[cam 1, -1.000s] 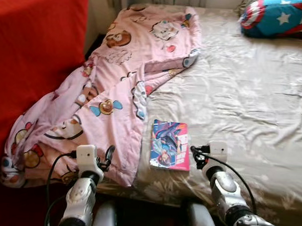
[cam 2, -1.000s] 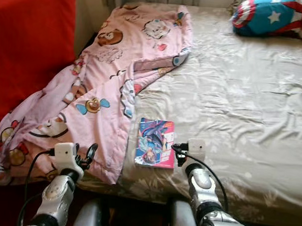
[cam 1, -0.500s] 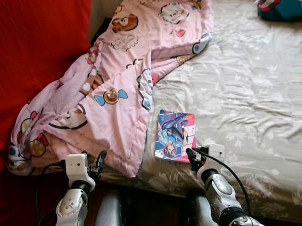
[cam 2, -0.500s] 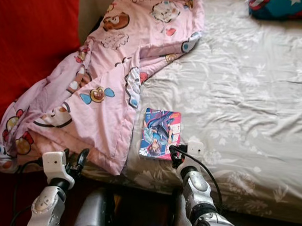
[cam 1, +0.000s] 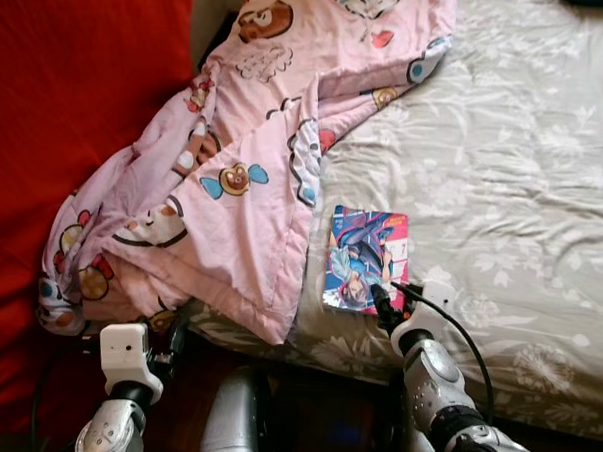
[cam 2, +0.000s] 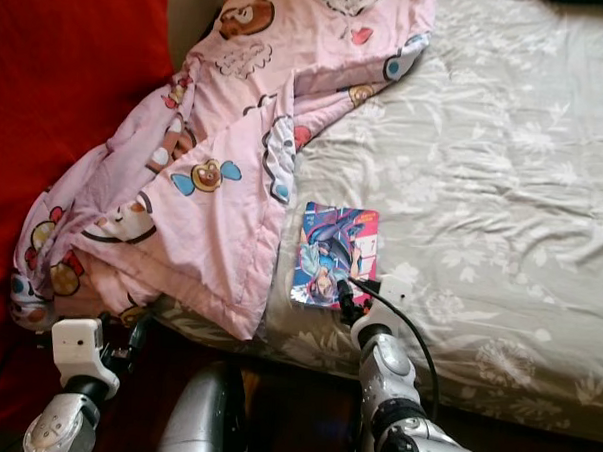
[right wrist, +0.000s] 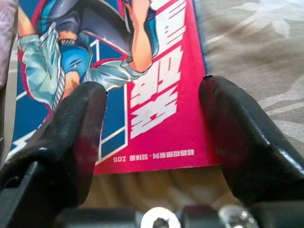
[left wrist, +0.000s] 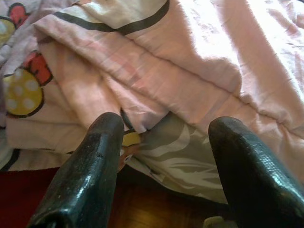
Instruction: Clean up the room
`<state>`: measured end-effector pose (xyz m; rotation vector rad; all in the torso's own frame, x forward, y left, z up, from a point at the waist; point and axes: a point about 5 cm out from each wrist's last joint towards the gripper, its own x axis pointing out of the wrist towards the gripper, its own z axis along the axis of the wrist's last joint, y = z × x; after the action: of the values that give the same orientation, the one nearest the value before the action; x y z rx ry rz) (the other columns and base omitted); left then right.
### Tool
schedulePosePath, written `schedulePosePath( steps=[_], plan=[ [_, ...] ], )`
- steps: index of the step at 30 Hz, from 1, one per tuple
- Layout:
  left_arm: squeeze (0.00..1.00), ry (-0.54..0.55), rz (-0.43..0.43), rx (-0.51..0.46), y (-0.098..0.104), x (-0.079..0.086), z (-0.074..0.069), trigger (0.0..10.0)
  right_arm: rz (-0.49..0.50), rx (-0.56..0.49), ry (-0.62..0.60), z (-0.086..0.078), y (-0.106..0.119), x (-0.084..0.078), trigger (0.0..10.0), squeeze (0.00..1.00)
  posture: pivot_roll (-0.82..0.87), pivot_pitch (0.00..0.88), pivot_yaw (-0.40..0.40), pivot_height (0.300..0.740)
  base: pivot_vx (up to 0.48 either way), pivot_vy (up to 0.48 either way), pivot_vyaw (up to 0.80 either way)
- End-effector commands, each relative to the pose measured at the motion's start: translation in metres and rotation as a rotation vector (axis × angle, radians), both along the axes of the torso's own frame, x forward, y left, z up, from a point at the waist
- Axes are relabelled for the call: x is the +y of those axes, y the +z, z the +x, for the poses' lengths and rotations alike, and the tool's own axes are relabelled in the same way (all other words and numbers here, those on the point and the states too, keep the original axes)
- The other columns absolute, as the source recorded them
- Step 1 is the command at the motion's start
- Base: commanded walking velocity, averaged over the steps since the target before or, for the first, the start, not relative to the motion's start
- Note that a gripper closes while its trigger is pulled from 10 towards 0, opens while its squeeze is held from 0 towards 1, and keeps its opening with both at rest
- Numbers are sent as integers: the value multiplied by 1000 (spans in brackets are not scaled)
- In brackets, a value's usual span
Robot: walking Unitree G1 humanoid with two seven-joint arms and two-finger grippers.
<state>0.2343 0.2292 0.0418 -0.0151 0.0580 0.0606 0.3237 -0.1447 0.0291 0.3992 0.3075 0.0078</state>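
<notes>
On bed [cam 1: 543, 187] — comic book [cam 1: 365, 259], "205" printed; right gripper [right wrist: 152, 142] spread over it.

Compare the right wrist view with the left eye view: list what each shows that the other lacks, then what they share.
Right wrist view alone: close detail of the comic book, namely the small print along its near edge and the red band of characters, with the open right gripper framing that edge.

Left eye view alone: the red sofa and the left gripper low beside the blanket.

Both: the comic book, the pink cartoon blanket, the floral bedsheet and the right gripper.
</notes>
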Motion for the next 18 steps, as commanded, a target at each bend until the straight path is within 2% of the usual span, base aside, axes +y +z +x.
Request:
schedulePosePath(
  steps=[1,8,11,12,16,18],
  plan=[
    [0,13,13,39,-3,8,-9,10000,46,74,-37,-14,-17,-3,10000,0,183,322,164,593,0,0,0],
    [0,-21,35,61,0,3,-11,10000,71,140,-75,-30,-34,-8,10000,0,192,324,178,593,0,0,0],
    [0,-24,39,64,2,4,-11,10000,164,167,-72,-34,-39,-4,10000,0,203,321,184,593,0,0,0],
    [0,-24,39,64,2,4,-11,10000,164,167,-72,-34,-39,-4,10000,0,203,321,184,593,0,0,0],
    [0,-31,51,65,5,5,-11,10000,330,181,-78,-37,-42,4,10000,0,212,319,189,593,0,0,0],
    [0,-33,62,65,6,6,-11,10000,457,187,-110,-38,-44,6,10000,0,220,317,192,593,0,0,0]
  ],
)
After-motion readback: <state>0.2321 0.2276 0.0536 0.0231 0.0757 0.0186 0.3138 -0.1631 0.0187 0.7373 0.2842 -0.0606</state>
